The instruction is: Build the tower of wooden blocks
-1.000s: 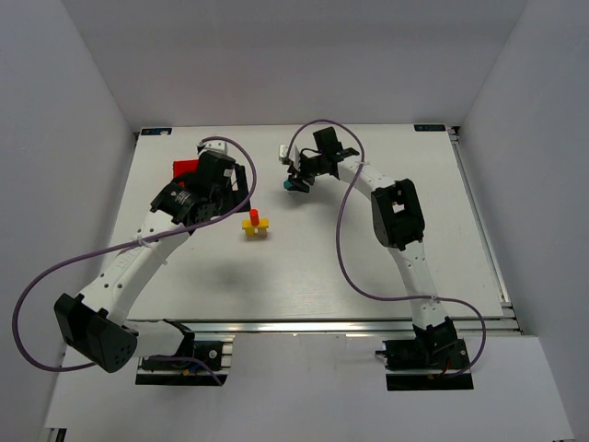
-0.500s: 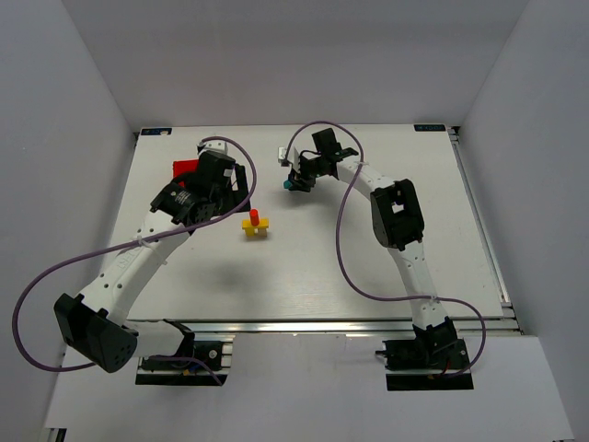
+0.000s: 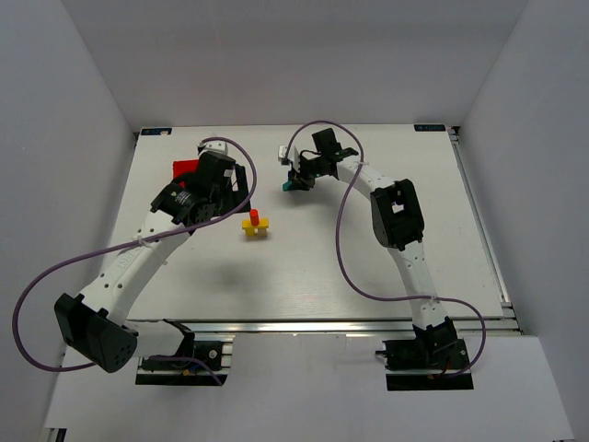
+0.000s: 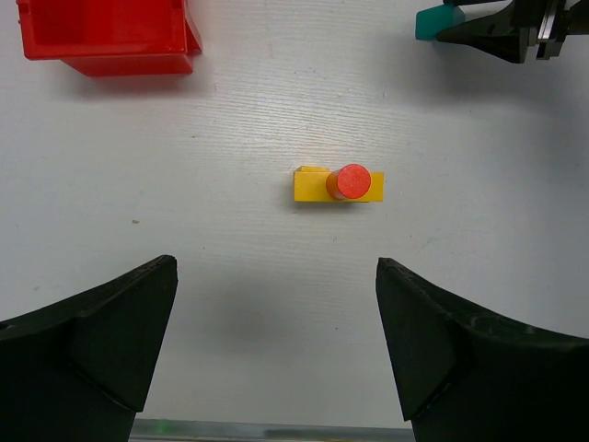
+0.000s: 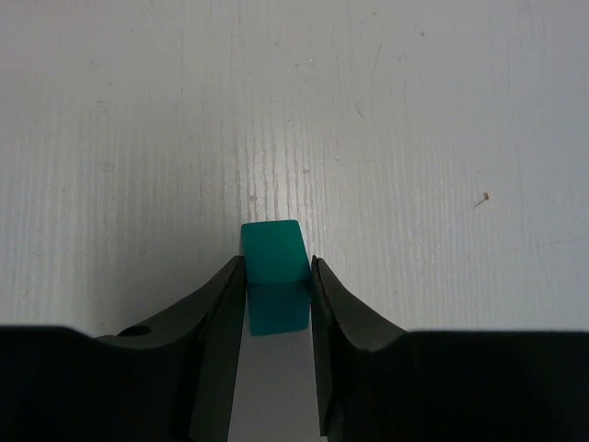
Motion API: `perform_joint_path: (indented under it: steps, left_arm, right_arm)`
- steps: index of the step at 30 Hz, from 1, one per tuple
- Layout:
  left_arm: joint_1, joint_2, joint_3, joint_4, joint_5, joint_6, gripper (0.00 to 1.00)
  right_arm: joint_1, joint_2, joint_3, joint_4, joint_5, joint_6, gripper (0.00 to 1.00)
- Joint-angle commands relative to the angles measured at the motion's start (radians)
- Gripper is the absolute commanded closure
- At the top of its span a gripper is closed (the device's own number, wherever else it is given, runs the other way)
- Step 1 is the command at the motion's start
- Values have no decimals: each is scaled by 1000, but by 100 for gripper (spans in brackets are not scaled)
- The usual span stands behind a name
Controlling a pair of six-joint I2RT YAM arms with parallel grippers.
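Observation:
The wood block tower stands mid-table: a flat yellow block with a red cylinder upright on it. My left gripper hovers open just near of the tower, nothing between its fingers. At the back of the table my right gripper is shut on a teal block, both fingers pressed to its sides. The same teal block shows at the gripper tip in the top view, and the teal block also appears at the upper right of the left wrist view.
A red plastic bin sits at the back left, partly hidden by the left arm; the bin also fills the upper left of the left wrist view. Purple cables loop off both arms. An aluminium rail runs along the table's near edge.
My right gripper's jaws have closed onto the teal block, which has shifted slightly. The left arm and the tower have not moved.

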Motion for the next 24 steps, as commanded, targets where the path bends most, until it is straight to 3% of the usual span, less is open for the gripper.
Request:
perform_joint_path:
  steps: [1, 4, 12, 17, 24]
  left_arm:
    - [2, -39, 2, 9, 5, 1, 2]
    - [0, -58, 8, 1, -3, -5, 2]
    - [3, -102, 37, -106, -124, -101, 2]
    - [8, -93, 48, -192, -222, -169, 2]
    - [22, -110, -2, -173, -288, -192, 2]
  right_arm:
    - [2, -35, 31, 33, -15, 68, 81]
    - [7, -112, 3, 73, 14, 170, 83]
    - [103, -420, -299, 122, 162, 269, 84]
    - [195, -489, -301, 60, 262, 323, 84]
    - [288, -519, -292, -2, 321, 320, 84]
